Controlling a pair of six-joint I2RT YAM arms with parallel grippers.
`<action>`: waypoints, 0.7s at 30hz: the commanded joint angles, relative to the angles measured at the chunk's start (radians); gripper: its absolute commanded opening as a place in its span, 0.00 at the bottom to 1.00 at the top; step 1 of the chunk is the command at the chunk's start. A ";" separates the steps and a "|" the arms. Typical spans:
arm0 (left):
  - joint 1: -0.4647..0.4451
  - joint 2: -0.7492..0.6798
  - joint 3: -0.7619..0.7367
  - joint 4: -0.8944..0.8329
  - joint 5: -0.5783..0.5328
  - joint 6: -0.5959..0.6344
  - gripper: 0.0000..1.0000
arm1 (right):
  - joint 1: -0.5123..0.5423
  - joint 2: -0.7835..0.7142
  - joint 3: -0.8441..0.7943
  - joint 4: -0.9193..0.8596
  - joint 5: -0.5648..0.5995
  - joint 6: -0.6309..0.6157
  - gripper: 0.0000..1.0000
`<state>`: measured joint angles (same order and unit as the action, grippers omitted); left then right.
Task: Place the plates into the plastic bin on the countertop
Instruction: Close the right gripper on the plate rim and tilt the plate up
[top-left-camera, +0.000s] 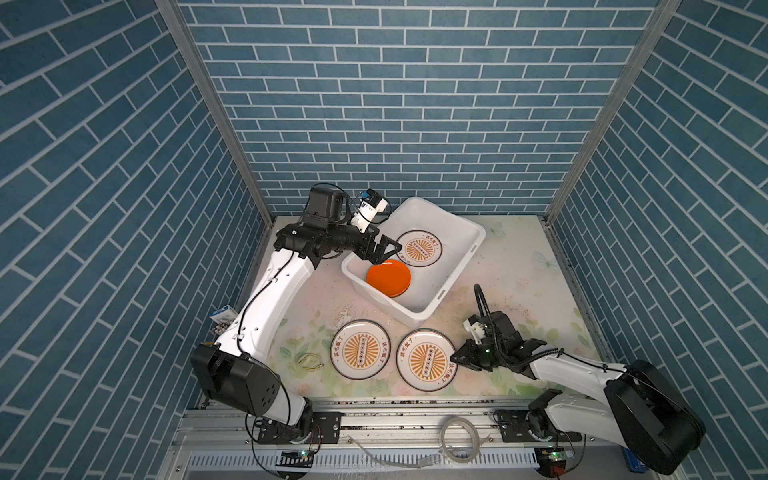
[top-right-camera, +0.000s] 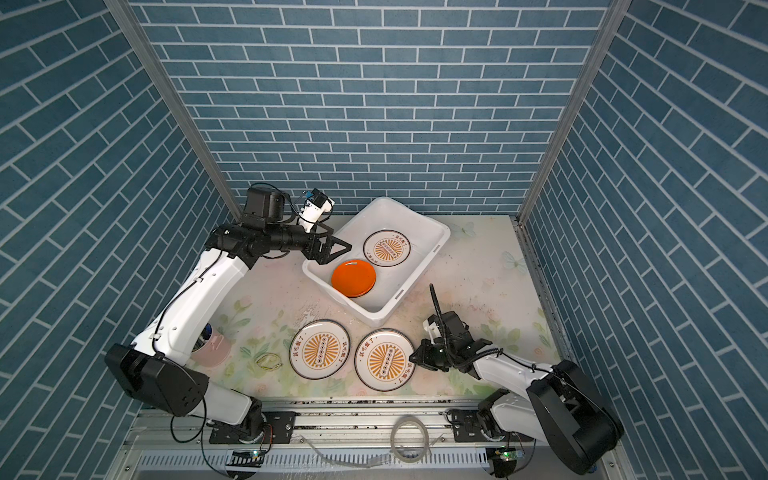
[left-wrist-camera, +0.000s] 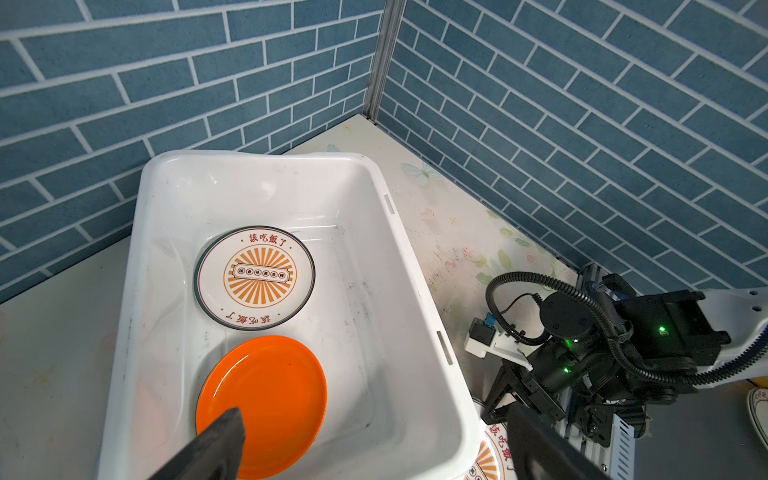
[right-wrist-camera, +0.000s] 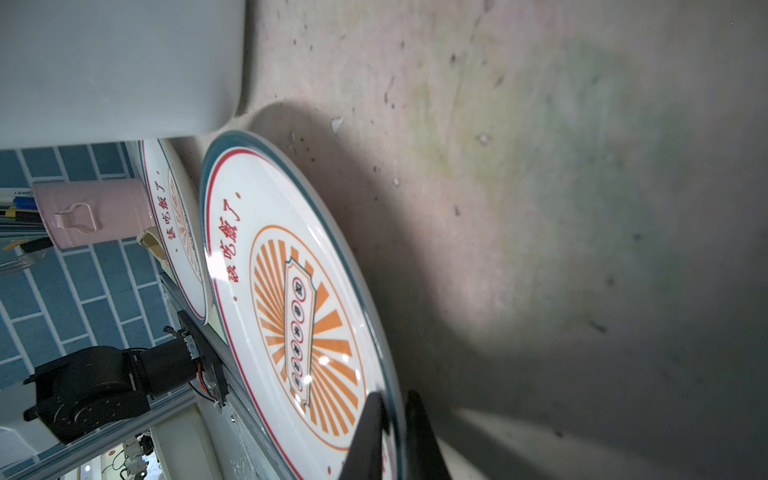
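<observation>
We see the white plastic bin (top-left-camera: 453, 232) set at an angle on the far middle of the counter (top-left-camera: 523, 270); inside it lie a sunburst plate (top-left-camera: 418, 248) toward the far end and an orange plate (top-left-camera: 388, 278) on a small stack toward the near left. Our left gripper (top-left-camera: 384, 250) hangs over the bin's left rim with its jaws spread wide and nothing between them; one finger (left-wrist-camera: 216, 436) shows above the orange plate. On the near counter two more sunburst plates lie side by side, the left plate (top-left-camera: 360, 349) and the right plate (top-left-camera: 427, 360); our right gripper (top-left-camera: 454, 360) is clamped narrowly on the right plate's right rim, a finger (right-wrist-camera: 365, 436) on each face of the edge.
</observation>
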<state>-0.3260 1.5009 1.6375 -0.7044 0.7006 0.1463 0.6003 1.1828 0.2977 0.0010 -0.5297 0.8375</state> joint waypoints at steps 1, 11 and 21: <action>-0.005 -0.015 -0.013 0.009 0.003 -0.007 0.99 | -0.002 -0.020 -0.041 -0.150 0.096 0.003 0.02; -0.005 -0.003 0.004 0.016 0.011 -0.021 1.00 | -0.003 -0.211 -0.006 -0.312 0.120 0.012 0.00; -0.005 0.023 0.033 0.039 -0.022 -0.043 1.00 | -0.026 -0.477 0.034 -0.527 0.197 0.070 0.00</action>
<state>-0.3260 1.5097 1.6451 -0.6819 0.6785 0.1181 0.5877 0.7494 0.3065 -0.3878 -0.4145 0.8688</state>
